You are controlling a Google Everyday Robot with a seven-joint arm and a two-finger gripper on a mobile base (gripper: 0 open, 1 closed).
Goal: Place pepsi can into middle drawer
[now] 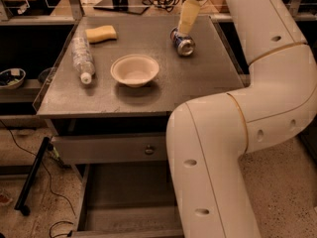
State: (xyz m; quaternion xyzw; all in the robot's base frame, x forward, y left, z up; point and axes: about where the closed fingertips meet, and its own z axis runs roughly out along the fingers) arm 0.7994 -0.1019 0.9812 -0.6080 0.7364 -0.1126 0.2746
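The pepsi can point(183, 42) lies on its side on the grey cabinet top point(198, 83), at the back right, its silver top facing the camera. My gripper point(188, 18) hangs well above the can, its tip not yet down at the can. The middle drawer point(130, 198) stands pulled out at the bottom of the cabinet, with a bare grey floor and low side walls. My white arm point(223, 148) curves down the right side and hides the drawer's right part.
A white bowl point(134, 70) sits mid-top, a clear plastic bottle point(81, 55) lies at the left, and a yellow sponge point(101, 33) at the back left. A shut drawer with a round knob point(148, 150) sits above the open one. Cables lie on the floor at the left.
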